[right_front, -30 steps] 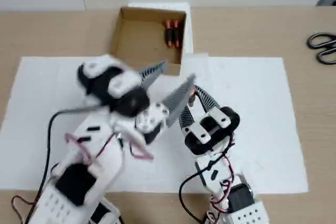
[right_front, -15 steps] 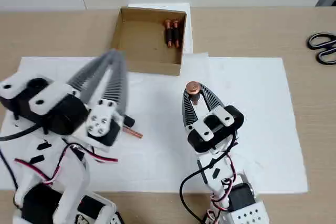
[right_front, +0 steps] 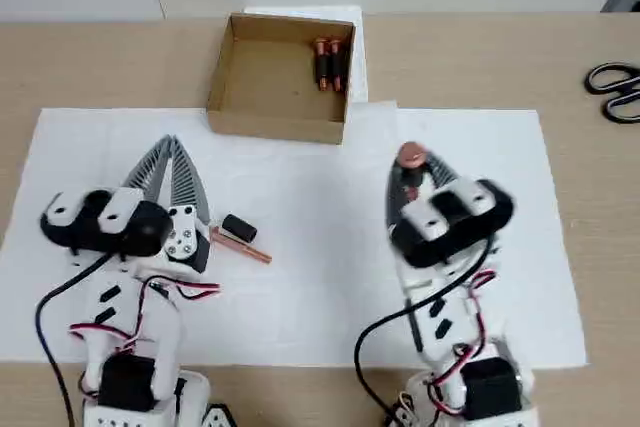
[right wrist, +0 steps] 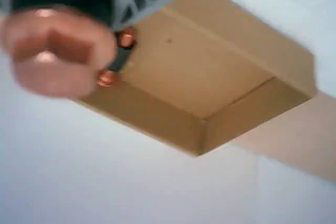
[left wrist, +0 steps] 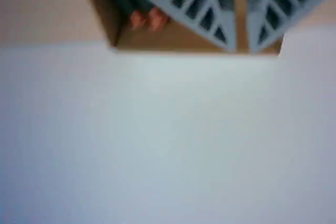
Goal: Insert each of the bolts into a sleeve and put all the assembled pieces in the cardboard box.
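L gripper: pressed together, empty, over white paper on desk. Loose sleeve and loose bolt lie side by side just beside your L arm. R gripper pinches held bolt, copper head up. Two assembled pieces in cardboard box.

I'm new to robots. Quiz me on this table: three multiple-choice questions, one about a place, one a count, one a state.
1. How many pieces lie in the cardboard box? A none; B two; C five.
2. Where is the loose black sleeve? A in the box; B beside the scissors; C on the white paper.
3. The right gripper is: A shut on a bolt; B open; C inside the box.
Answers: B, two lie side by side; C, it rests on the paper; A, the copper head shows in its grip.
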